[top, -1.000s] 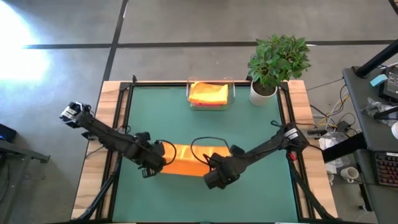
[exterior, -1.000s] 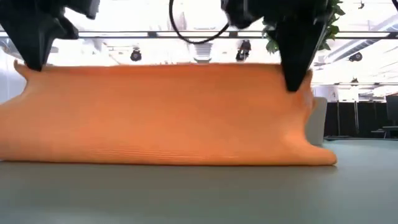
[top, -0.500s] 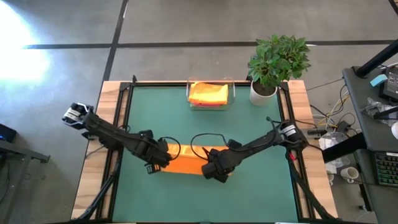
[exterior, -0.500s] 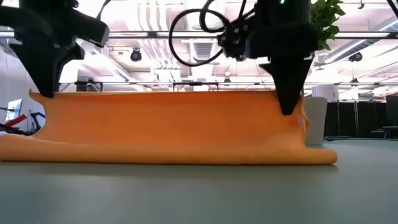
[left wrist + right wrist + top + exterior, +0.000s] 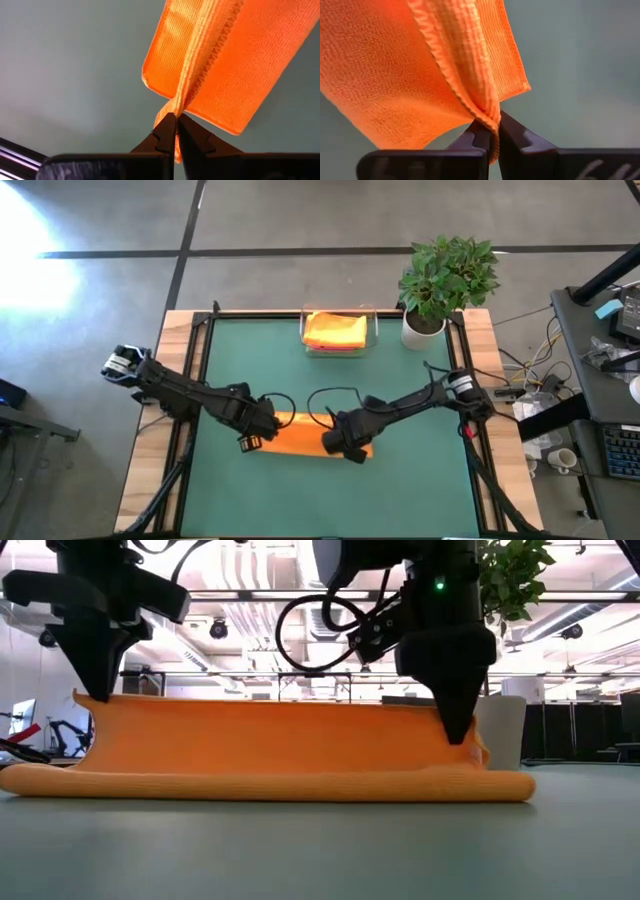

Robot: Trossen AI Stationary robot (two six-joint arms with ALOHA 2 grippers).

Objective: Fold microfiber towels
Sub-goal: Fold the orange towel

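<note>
grippers (image 5: 90,690) (both) pinching orange towel (image 5: 270,750)

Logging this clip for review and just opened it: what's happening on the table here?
Both arms are folding an orange towel on the green table. The left tool and the right tool are each shut on one end of the same towel edge, holding it up, while the fold below lies along the table. At the far side, a clear tray holds more cloths, with orange and yellow showing, next to a potted plant.
</note>
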